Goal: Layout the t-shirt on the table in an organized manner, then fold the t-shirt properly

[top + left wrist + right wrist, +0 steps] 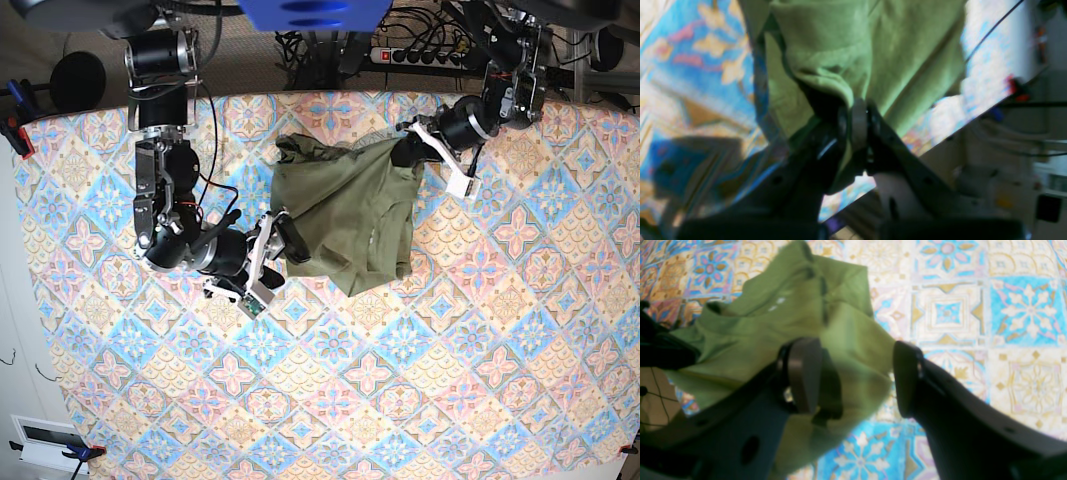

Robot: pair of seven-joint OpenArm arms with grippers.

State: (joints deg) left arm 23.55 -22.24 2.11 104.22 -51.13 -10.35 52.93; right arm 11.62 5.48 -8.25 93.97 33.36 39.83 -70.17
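T-shirt [345, 215] lies bunched and creased on the counter [480, 380], toward the far middle of the base view, between the two arms. Layout not done: no clear sleeves or hem lines, fabric doubled over itself.

Left gripper [858, 116]: jaws closed tight on a pinch of green cloth; the wrist view shows fabric gathered into the fingertips and pulled taut away from them. In the base view it sits at the shirt's far corner.

Right gripper [857, 380]: jaws wide, nothing held. Cloth edge lies between and under the fingers [805, 373], near the shirt's opposite side.

Risks, as judged:
- Left pinch looks small, so a hard pull could slip it free or drag the whole shirt instead of spreading it.
- Right jaws may close on more than one layer (the edge below is folded), which would lock the crumple in.
- Right jaws could also catch the patterned counter cloth along with the shirt.
- Pulling with only one side held would skew the garment.

Writing: none readable. A small pale mark near the collar in the right wrist view, possibly a neck tag, too blurred to read.
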